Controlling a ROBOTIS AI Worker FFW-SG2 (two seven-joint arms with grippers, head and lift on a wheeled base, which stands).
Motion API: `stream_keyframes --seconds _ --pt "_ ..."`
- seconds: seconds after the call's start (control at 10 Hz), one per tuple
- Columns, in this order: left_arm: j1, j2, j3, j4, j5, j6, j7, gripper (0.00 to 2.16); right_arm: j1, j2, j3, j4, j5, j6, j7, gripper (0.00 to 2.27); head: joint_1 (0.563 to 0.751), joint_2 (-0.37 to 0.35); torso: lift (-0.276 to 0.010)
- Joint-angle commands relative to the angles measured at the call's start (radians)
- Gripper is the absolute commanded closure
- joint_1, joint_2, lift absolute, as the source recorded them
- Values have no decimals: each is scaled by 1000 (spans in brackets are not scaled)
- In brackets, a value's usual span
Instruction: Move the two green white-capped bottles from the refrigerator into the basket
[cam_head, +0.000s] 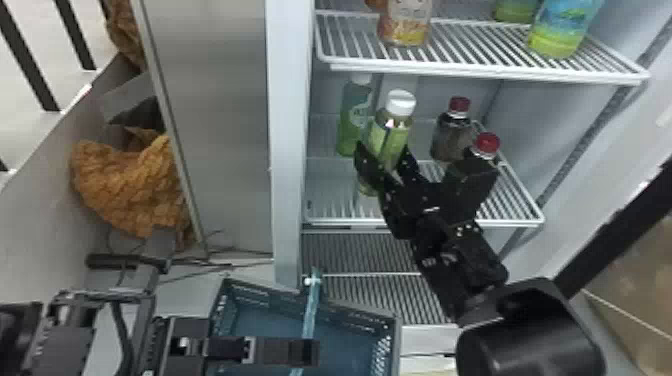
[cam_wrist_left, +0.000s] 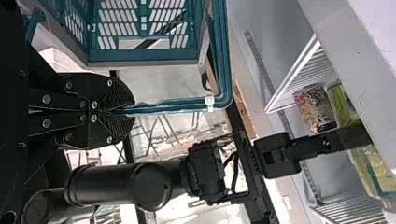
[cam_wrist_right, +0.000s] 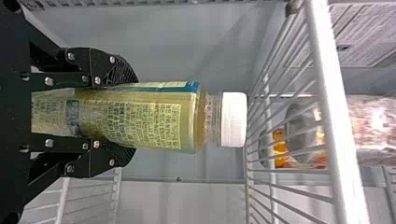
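My right gripper (cam_head: 384, 154) is inside the refrigerator, closed around a green white-capped bottle (cam_head: 391, 131), which leans a little over the middle shelf. In the right wrist view, both fingers of the right gripper (cam_wrist_right: 128, 117) press the sides of the bottle (cam_wrist_right: 154, 116), its white cap beyond them. Behind and left of it, another green white-capped bottle (cam_head: 354, 120) stands on the same shelf. At the bottom of the head view my left gripper (cam_head: 302, 352) is at the handle of the blue-green basket (cam_head: 350, 311). The left wrist view has the left gripper (cam_wrist_left: 123, 112) shut on that handle (cam_wrist_left: 173, 109).
Two dark red-capped bottles (cam_head: 452, 132) stand right of the held bottle, one partly behind my right gripper. The upper shelf edge (cam_head: 480, 74) runs above, carrying several bottles. The refrigerator's left wall (cam_head: 287, 150) rises beside the shelves, behind the basket.
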Motion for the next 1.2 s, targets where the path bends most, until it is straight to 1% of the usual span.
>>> stream_keyframes --seconds 0.0,0.2,0.4,0.8,1.1 --pt "0 0 0 0 0 1 0 1161 60 -14 -10 -100 -19 57 13 911 695 -138 -263" --pt "3 -2 6 0 0 1 0 1161 159 -32 -32 -248 -41 158 34 911 695 -139 -263" --pt "5 0 12 -5 0 1 0 1161 259 -37 -60 -370 -57 239 56 911 695 -142 -263" --pt "5 -2 14 -5 -2 1 0 1161 411 -40 -82 -564 -97 401 93 911 695 -144 -263" --pt "8 -2 18 -5 0 1 0 1161 492 -35 -118 -611 -179 594 146 911 695 -131 -263"
